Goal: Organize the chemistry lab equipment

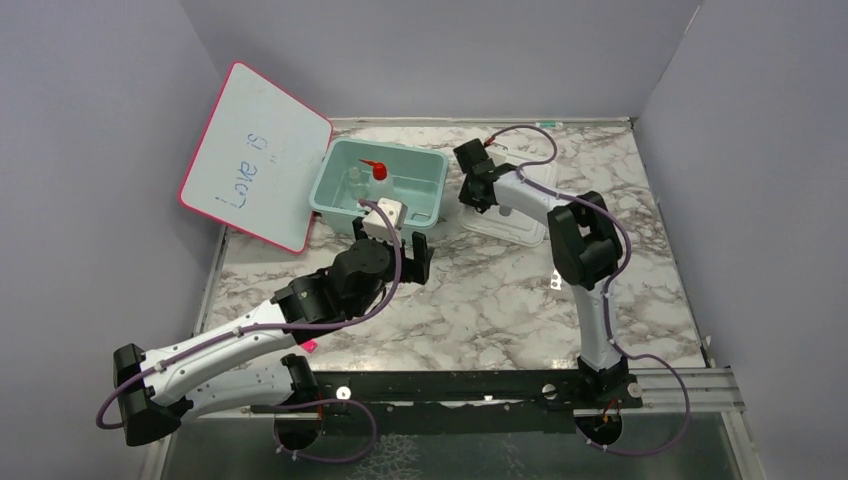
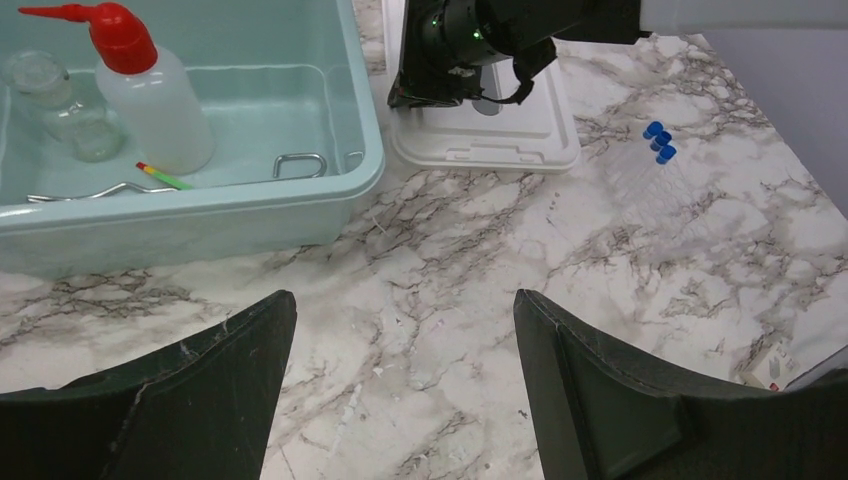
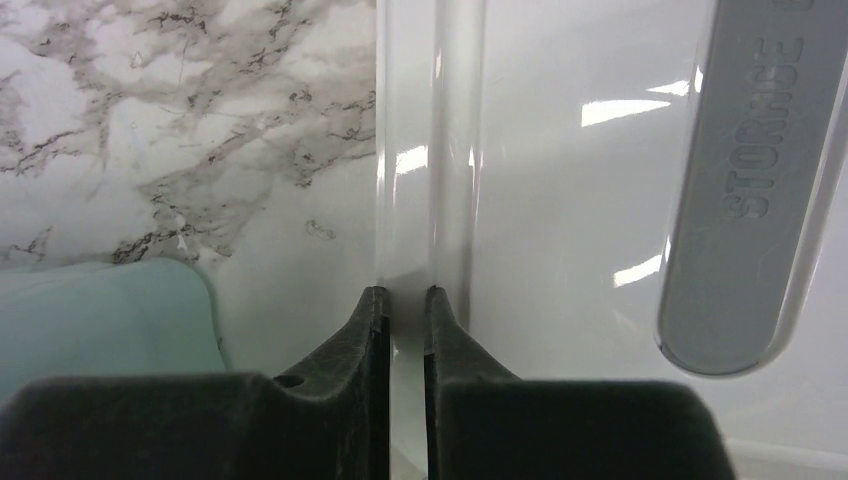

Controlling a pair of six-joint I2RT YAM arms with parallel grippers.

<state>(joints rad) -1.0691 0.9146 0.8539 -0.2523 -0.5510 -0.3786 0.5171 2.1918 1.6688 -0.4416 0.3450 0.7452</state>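
Note:
The squeeze bottle with red nozzle stands in the teal bin, also seen from above. Beside it in the bin are clear glass jars, metal tongs and a thin tool with a red end. Clear vials with blue caps lie on the marble, right of the bin. My left gripper is open and empty above bare marble in front of the bin. My right gripper is shut on the edge of a white lid right of the bin.
The white lid has a grey handle and lies flat on the table just right of the bin. A pink-edged whiteboard leans on the left wall. A pink marker shows under the left arm. Grey walls enclose the table.

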